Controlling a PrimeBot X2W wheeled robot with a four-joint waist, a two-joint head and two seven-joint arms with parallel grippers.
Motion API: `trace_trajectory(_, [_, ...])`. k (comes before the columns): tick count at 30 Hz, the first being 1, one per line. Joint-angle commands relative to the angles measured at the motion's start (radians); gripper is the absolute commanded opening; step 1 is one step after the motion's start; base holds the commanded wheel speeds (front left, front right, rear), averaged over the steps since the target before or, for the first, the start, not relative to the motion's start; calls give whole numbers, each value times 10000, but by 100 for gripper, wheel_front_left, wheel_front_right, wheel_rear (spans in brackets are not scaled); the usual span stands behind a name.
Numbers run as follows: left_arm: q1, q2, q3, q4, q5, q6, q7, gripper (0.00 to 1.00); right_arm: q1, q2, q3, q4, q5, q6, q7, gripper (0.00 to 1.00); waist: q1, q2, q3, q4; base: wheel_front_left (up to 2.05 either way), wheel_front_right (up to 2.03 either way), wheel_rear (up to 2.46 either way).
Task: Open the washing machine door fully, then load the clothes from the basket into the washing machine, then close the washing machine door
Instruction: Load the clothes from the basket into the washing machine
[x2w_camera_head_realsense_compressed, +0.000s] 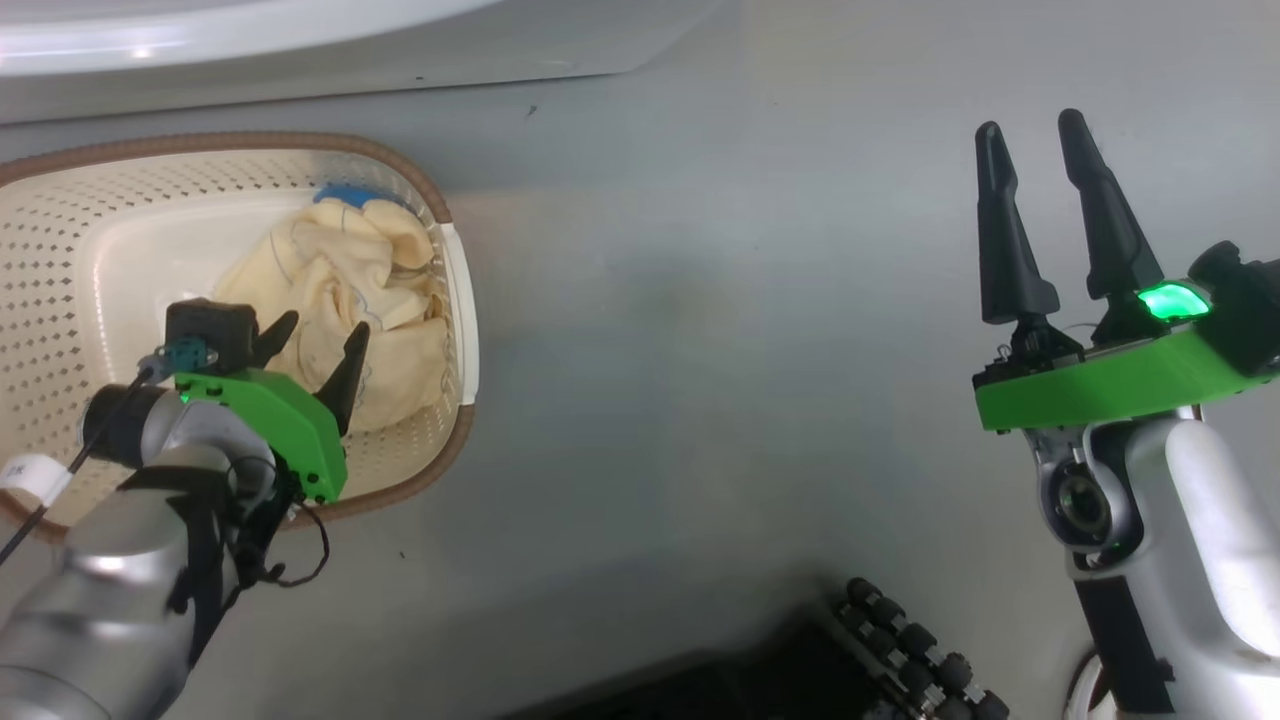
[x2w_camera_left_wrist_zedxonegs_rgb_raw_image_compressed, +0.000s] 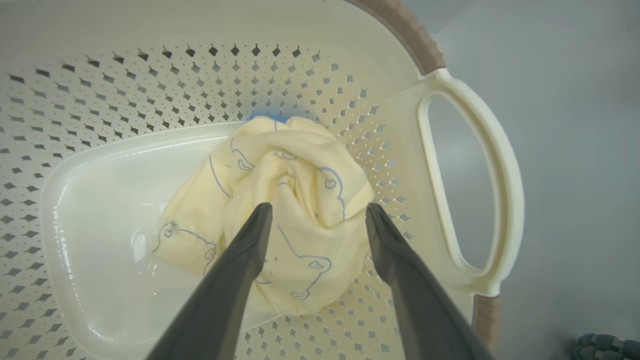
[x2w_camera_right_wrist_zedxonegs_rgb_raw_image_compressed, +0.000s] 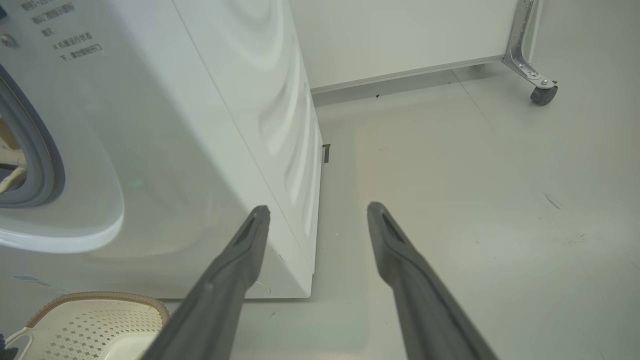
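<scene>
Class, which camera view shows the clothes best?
The left wrist view: the clothes lie centred, prints clear, framed by the open left gripper. The head view has that gripper partly covering them. The right wrist view looks at the washing machine and basket.

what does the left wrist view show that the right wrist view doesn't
Left wrist view, not the right: the pale yellow clothes bunched inside the basket, its white handle, and the open left gripper pointed at them. Right wrist view, not the left: the washing machine with its grey gasket, a caster wheel, and the open right gripper over the floor. Both: the basket and the grey floor.
</scene>
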Motion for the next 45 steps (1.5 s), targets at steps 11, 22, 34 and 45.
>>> trace_trajectory(11, [-779,546,-1252,-231,-1148,4,-80,100,-7,25,179,-540,-145,4,-65,100,-1,1,517,-187,0,0,0])
trace_trajectory(22, [-1224,544,-1949,-174,-1760,4,-143,100,129,48,197,-829,-244,4,-65,100,-1,1,855,-414,0,0,0])
trace_trajectory(34, [-1246,478,-2086,-102,-2330,4,-156,0,447,-36,132,-1104,-346,4,-65,100,-1,1,848,-342,0,0,0])
trace_trajectory(45, [-1460,507,-1910,-345,-2505,4,-159,0,392,-54,-44,-1191,-370,4,-65,100,-1,1,798,-179,0,0,0])
